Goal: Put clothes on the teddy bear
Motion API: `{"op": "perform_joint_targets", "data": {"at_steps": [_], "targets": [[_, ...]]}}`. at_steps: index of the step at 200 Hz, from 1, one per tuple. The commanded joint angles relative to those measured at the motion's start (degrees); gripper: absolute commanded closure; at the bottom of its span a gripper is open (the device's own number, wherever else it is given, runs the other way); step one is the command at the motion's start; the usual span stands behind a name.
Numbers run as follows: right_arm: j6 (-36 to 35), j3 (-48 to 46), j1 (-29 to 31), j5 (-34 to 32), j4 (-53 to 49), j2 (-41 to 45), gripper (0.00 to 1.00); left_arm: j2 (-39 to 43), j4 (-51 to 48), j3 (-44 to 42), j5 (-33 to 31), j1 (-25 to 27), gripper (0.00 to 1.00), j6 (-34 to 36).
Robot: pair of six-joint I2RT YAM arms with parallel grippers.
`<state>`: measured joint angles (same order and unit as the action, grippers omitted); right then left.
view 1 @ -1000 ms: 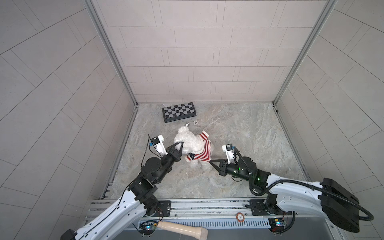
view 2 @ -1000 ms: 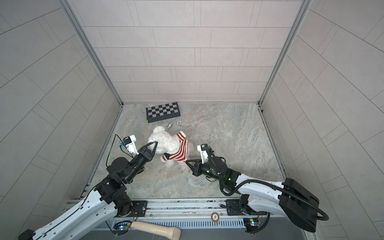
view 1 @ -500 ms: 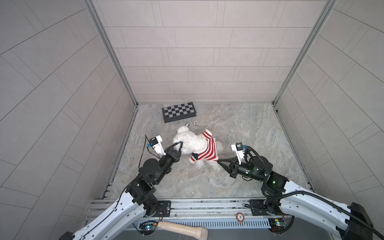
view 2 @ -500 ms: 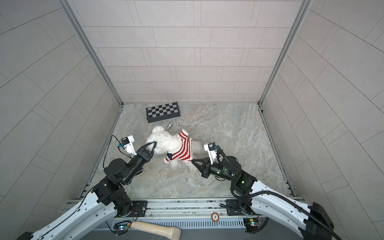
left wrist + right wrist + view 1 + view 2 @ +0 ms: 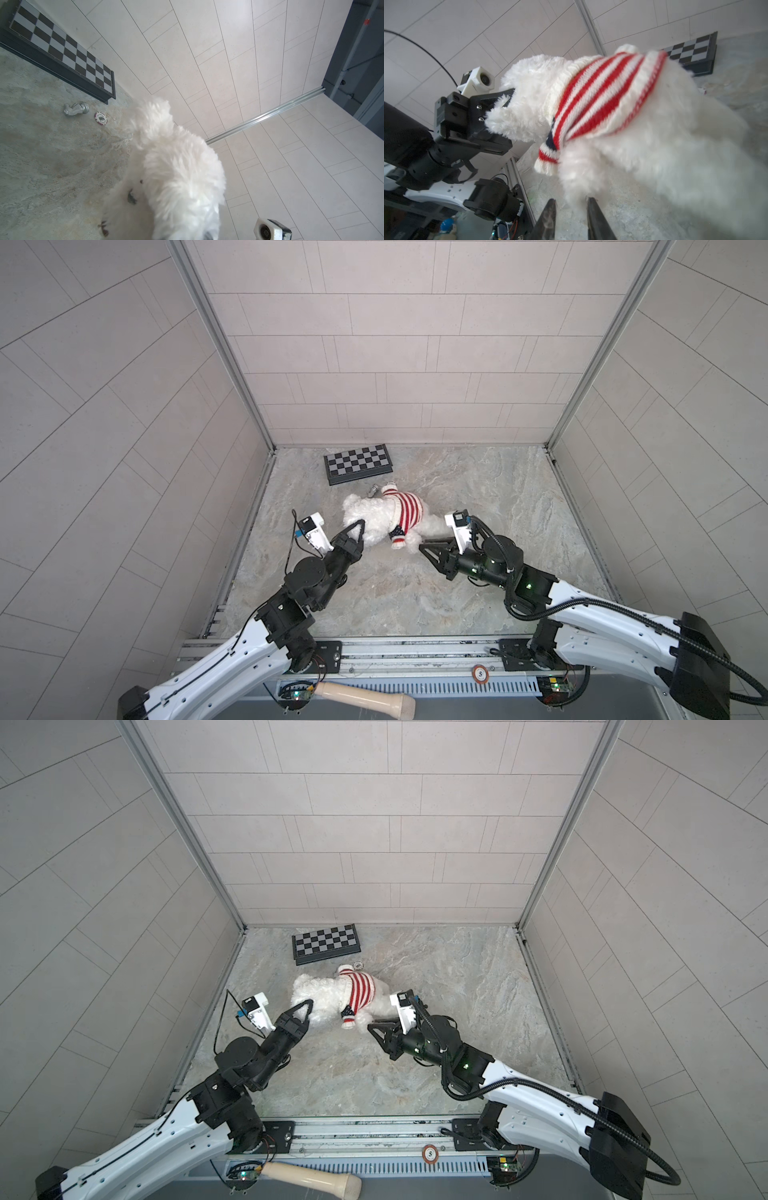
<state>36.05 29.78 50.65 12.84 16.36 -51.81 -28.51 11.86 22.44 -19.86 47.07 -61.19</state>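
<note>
1. Clutter at the near edge is one pale wooden handle (image 5: 365,697), lying below the arms' mounting rail and out of play.
2. Left gripper (image 5: 360,524) is pressed together on a tuft of head fur of the teddy bear (image 5: 374,516). I judge that this pinch anchors the floppy toy so the knit can be tugged without dragging the bear along.
3. Right gripper (image 5: 424,542) has its jaws spread, with the tips just at the fluffy lower body and clamping nothing. It is probably lining up a grasp on a hem or a leg.
4. Teddy bear lies on the marble tabletop (image 5: 478,497), stretched between both grippers with its head toward the left arm.
5. Striped sweater (image 5: 407,510) wraps the torso, with the hem short of the legs and one sleeve hanging toward the near side. Whether a paw fills that sleeve I cannot tell. Dressing looks nearly finished.
6. Beyond the bear, a poker chip (image 5: 100,118) and a silver chess piece (image 5: 75,109) lie just beside the folded chessboard (image 5: 358,462). The board sits close to the back wall, apart from the dressing.
</note>
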Motion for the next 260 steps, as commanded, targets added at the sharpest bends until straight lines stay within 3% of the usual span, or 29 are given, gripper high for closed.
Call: {"op": "perform_joint_targets", "data": {"at_steps": [1,14,44,81,144,196,246,260], "targets": [[-5.1,0.7,1.4,-6.5,-10.3,5.6,0.57,1.2,-1.5,2.8,-3.1,0.2,1.00,-1.2],[-8.0,1.5,4.1,-10.4,-14.9,7.6,0.51,0.3,-2.6,3.7,-3.0,0.2,1.00,-1.8],[-14.7,5.3,10.7,-17.4,-17.5,5.2,0.52,-2.0,-1.7,4.4,-2.1,0.2,1.00,-2.3],[-17.3,11.0,10.8,-18.5,-13.9,-1.6,0.65,-2.6,-1.1,4.1,-1.7,0.2,1.00,-3.1],[-22.1,18.0,10.8,-15.0,-11.7,-12.8,0.63,-2.8,-0.7,3.8,-1.1,0.2,1.00,-5.2],[-23.3,22.3,10.3,-14.4,-13.0,-19.0,0.69,-3.0,0.7,3.1,-0.8,0.2,1.00,-6.4],[-23.9,23.1,10.3,-17.2,-14.1,-20.6,0.73,-2.9,1.3,2.9,-1.0,0.2,1.00,-6.7],[-24.2,22.3,10.3,-17.6,-13.5,-19.3,0.67,-2.9,1.3,2.9,-0.9,0.2,1.00,-6.8]]}}
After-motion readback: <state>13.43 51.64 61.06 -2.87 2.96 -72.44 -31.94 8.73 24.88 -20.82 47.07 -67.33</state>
